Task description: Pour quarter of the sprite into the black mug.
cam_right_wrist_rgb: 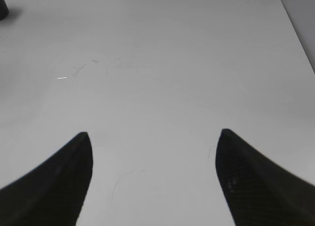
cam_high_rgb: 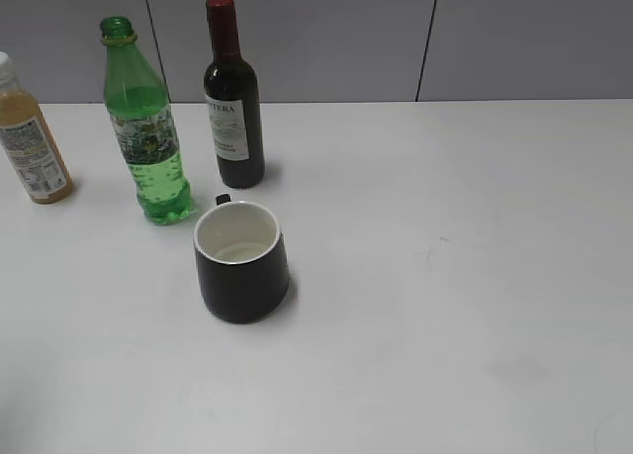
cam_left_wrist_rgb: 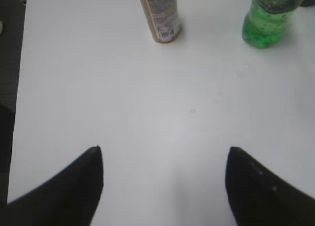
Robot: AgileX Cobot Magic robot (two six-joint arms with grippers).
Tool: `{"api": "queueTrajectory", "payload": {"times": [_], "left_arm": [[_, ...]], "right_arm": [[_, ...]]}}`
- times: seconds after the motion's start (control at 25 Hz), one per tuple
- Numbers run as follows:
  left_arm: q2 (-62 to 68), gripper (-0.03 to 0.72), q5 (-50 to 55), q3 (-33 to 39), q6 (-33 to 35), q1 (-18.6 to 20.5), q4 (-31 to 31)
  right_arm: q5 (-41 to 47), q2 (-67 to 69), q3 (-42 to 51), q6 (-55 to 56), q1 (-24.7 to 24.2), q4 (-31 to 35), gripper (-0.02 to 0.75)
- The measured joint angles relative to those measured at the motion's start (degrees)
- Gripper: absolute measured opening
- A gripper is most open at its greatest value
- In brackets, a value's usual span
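The left gripper is spread wide and empty above the table, and so is the right gripper. To grasp well, the left one should take the sprite at its label band (green cap on it). An orange juice bottle stands left, the wine bottle close right, and the black mug just in front.
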Motion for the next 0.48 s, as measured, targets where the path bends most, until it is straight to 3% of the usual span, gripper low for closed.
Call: {"api": "queueTrajectory", "payload": {"times": [0.24, 0.48], "left_arm": [[-11.2, 0.589, -1.4, 7.4, 0.1, 0.0, -1.9], [-22.0, 0.587, -5.6, 14.7, 2.4, 0.0, -8.1]], "right_arm": [[0.0, 0.0, 0.0, 0.0, 0.0, 0.0, 0.590], [0.0, 0.0, 0.0, 0.0, 0.0, 0.0, 0.590]]}}
